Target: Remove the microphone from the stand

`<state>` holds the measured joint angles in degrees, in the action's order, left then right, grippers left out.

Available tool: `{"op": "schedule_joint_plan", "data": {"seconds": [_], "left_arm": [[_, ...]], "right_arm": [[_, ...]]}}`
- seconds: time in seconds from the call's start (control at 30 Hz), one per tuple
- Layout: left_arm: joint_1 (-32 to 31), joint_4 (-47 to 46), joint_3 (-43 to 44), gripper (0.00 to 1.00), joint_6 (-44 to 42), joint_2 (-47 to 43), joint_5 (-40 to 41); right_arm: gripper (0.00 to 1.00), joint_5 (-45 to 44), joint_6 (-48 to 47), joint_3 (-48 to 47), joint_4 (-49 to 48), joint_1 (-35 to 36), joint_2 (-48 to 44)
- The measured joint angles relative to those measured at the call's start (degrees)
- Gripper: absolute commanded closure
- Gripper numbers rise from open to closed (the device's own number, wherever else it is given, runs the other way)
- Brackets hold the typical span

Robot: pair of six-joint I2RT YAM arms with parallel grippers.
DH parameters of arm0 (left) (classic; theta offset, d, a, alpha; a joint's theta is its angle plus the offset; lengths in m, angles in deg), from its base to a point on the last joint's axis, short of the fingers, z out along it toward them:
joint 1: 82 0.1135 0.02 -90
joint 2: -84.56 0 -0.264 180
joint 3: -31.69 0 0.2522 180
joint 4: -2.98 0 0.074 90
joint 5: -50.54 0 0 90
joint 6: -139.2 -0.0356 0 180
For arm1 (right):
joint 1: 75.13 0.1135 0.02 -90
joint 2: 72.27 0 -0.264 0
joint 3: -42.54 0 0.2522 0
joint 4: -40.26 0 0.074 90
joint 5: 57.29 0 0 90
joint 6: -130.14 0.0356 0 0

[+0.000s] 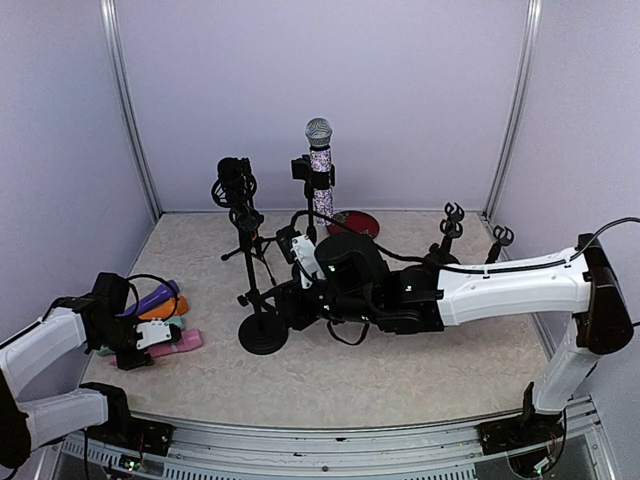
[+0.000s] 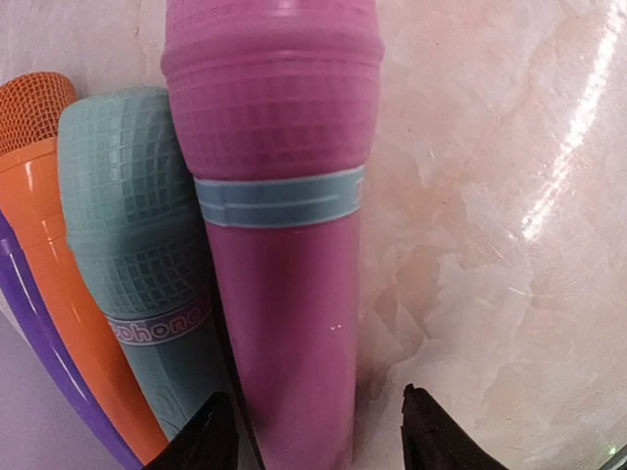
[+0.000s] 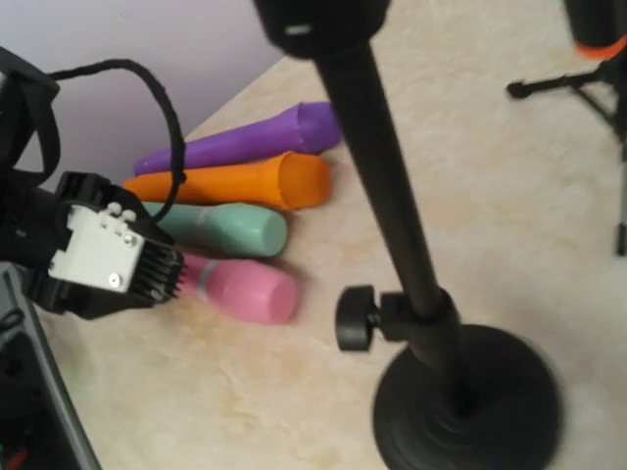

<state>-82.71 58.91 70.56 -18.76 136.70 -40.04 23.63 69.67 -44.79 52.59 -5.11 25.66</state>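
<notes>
Left arm: low at the near left, forearm folded back, left gripper [image 3: 162, 276] down at table [image 1: 400, 380] level over a row of four toy mics; jaws parted a moderate way, straddling the handle of the pink mic [image 2: 279, 196]; one fingertip [image 2: 211, 441] at the handle's edge, the other [image 2: 431, 436] apart from it with bare table between.
Beside the pink mic, lying parallel: teal mic [image 2: 137, 215], orange mic [image 2: 39, 176], purple mic [image 3: 245, 142] farthest.

Right arm: stretched from the near right across to the centre, forearm nearly level, wrist low; right gripper [image 1: 296, 250] pointing left and far, just right of the stand [image 3: 402, 245]; its jaws are masked by the arm's own body in the top view and not seen in the wrist view; cannot tell their width.

Stand: upright black pole on a round base [image 1: 263, 335], left of centre; side knob [image 3: 355, 318] low on the pole.
Black mic [image 1: 235, 182]: in a clip at the top, above and far-left of the right gripper, apart from it; a tripod [image 1: 246, 250] stands just behind, so which of the two carries the clip is unclear.
Glitter mic [image 1: 318, 150]: upright on another stand at far centre, well apart from both grippers.
</notes>
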Motion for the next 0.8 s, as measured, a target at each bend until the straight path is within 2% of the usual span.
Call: {"op": "schedule_joint_plan", "data": {"seconds": [0.17, 0.37, 0.53, 0.7, 0.8], "left_arm": [[0.0, 0.1, 2.3, 0.4, 2.0, 1.0, -1.1], [0.0, 3.9, 13.4, 0.31, 6.5, 3.0, -9.0], [-0.7, 8.1, 22.6, 0.28, 10.8, 4.7, -19.1], [-4.0, 9.4, 28.4, 0.28, 15.5, 7.3, -26.6], [-7.0, 8.5, 29.5, 0.28, 18.4, 8.9, -29.4]], "right_arm": [[0.37, 3.1, 4.2, -4.7, 0.3, -2.2, 4.9], [0.38, 3.0, 3.8, -8.4, 0.3, -2.9, 8.9], [0.42, -2.4, -0.9, -9.0, -0.8, -1.5, 10.8], [0.45, -7.5, -5.5, -9.1, -4.0, -0.6, 12.4], [0.52, -9.0, -7.1, -9.4, -5.5, -0.6, 14.6]]}}
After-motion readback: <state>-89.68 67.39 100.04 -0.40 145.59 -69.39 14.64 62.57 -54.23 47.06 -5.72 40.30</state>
